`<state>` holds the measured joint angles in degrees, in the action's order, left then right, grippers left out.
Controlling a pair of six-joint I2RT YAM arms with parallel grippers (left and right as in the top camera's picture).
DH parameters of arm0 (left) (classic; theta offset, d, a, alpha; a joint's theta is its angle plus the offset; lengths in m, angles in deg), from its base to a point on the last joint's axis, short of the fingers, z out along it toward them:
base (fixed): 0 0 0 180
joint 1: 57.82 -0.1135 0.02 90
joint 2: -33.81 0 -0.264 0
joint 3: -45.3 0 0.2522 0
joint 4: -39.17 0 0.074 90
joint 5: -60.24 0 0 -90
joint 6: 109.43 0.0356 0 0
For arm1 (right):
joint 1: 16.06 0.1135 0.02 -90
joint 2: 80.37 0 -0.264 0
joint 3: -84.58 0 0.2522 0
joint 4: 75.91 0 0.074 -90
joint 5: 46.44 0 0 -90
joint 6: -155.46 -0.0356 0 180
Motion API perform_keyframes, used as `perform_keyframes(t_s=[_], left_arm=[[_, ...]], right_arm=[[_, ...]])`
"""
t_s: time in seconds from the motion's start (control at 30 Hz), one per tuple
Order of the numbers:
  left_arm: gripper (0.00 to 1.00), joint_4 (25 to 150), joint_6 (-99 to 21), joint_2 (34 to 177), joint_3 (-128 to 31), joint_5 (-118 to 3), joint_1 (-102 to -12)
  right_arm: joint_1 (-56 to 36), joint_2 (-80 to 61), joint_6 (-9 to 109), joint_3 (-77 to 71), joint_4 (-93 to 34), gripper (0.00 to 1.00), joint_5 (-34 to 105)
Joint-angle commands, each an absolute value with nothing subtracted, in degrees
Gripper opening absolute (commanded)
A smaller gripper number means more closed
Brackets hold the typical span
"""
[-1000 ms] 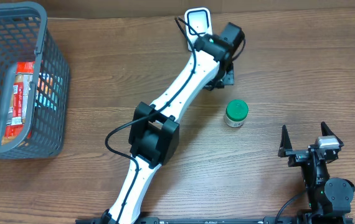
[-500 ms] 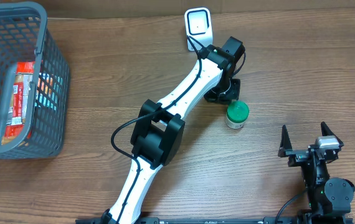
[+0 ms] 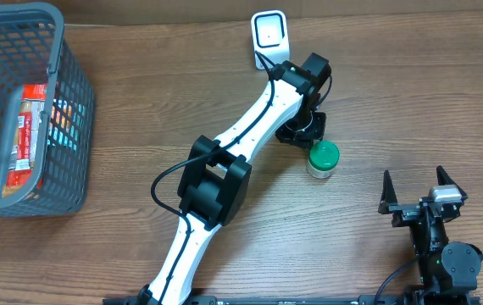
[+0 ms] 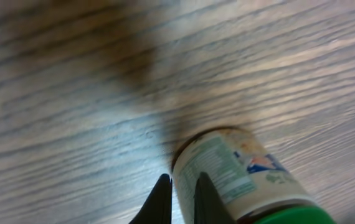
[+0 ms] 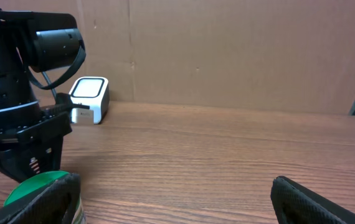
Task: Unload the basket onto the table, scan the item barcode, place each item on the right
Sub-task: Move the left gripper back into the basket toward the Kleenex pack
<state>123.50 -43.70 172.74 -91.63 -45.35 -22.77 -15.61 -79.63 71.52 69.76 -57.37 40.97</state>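
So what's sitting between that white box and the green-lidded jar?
The left arm's black tool, shut, sits between the white box and the jar, its tips right beside the jar. The overhead view shows it.

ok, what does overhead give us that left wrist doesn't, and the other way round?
Overhead only: the grey basket holding packets at far left, the white scanner, the open right pincer, and the whole left arm.
Left wrist only: the left pincer tips shut close beside the jar, plus the print on its label.
Both: that green-lidded jar on the wood table.
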Motion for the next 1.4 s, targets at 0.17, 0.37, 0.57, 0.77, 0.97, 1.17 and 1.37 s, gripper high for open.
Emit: perform_keyframes(t_s=[0.17, 0.37, 0.57, 0.77, 0.97, 1.17, 1.37], left_arm=[[0.04, 123.30, -42.08, 172.94, -91.66, -46.31, -20.89], [0.04, 122.99, -41.65, 172.94, -91.66, -46.31, -19.84], [0.04, 123.15, -40.34, 172.92, -91.74, -46.27, -19.58], [0.04, 127.15, -40.38, 170.97, -98.67, -43.36, -22.73], [0.04, 133.27, -40.42, 163.00, -113.36, -32.08, -27.36], [0.21, 135.74, -40.38, 151.85, -120.84, -16.63, -36.50], [0.68, 135.67, -40.38, 143.52, -120.90, -9.70, -53.59]], right_arm=[[-15.81, -80.20, 71.72, 70.37, -57.53, 1.00, 40.90], [-15.81, -80.20, 71.72, 70.37, -57.53, 1.00, 40.90], [-15.81, -80.20, 71.72, 70.37, -57.53, 1.00, 40.90], [-15.81, -80.20, 71.72, 70.37, -57.53, 1.00, 40.90], [-15.81, -80.20, 71.72, 70.37, -57.53, 1.00, 40.90], [-15.81, -80.20, 71.72, 70.37, -57.53, 1.00, 40.90], [-15.81, -80.20, 71.72, 70.37, -57.53, 1.00, 40.90]])
